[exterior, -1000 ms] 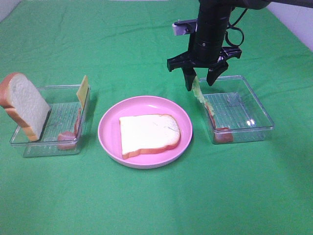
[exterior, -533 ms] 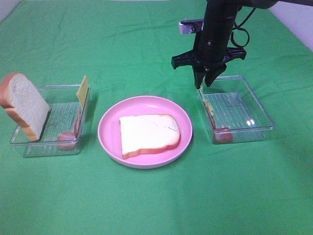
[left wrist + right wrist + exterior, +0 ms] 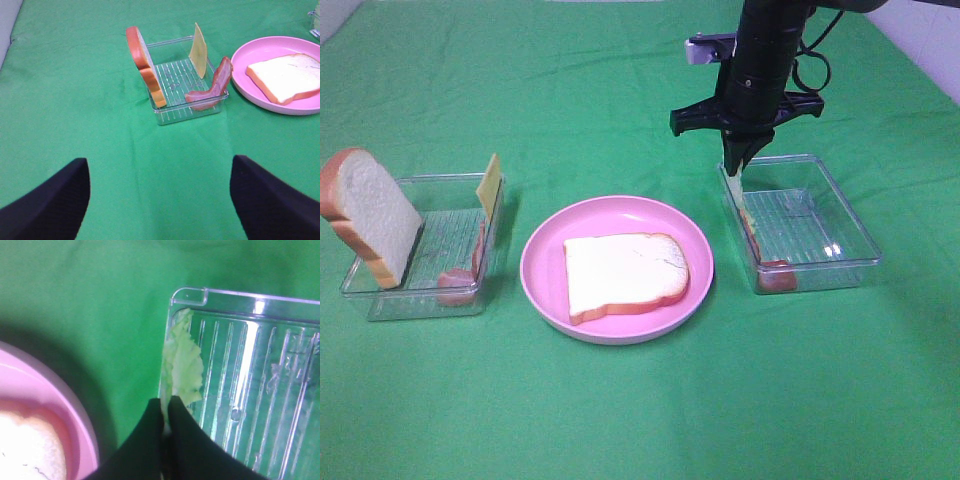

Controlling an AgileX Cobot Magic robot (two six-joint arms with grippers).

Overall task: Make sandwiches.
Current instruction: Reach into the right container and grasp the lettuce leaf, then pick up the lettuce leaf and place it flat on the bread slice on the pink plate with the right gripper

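One white bread slice [image 3: 625, 272] lies flat on the round pink plate [image 3: 540, 262]. My right gripper [image 3: 737, 166] is shut on the pale green lettuce leaf [image 3: 732, 187] at the left wall of the right clear tray [image 3: 840, 235], by its far corner. The right wrist view shows the shut fingertips [image 3: 171, 412] pinching the lettuce [image 3: 185, 365]. A ham strip [image 3: 767, 268] lies in that tray. The left tray [image 3: 420, 262] holds an upright bread slice [image 3: 365, 212], a cheese square [image 3: 490, 186] and a ham strip [image 3: 462, 280]. My left gripper [image 3: 160, 200] is open and empty, short of the left tray [image 3: 175, 107].
Green cloth covers the table. The plate stands between the two trays. In the left wrist view the bread slice [image 3: 145, 65], cheese [image 3: 200, 44] and ham [image 3: 215, 85] stand in the tray, with the plate [image 3: 239, 75] beside it. The right wrist view shows the plate's rim [image 3: 82, 427].
My right gripper was open astride the lettuce; it has shut on the leaf and shifted slightly right. The left arm, plate and trays have not moved.
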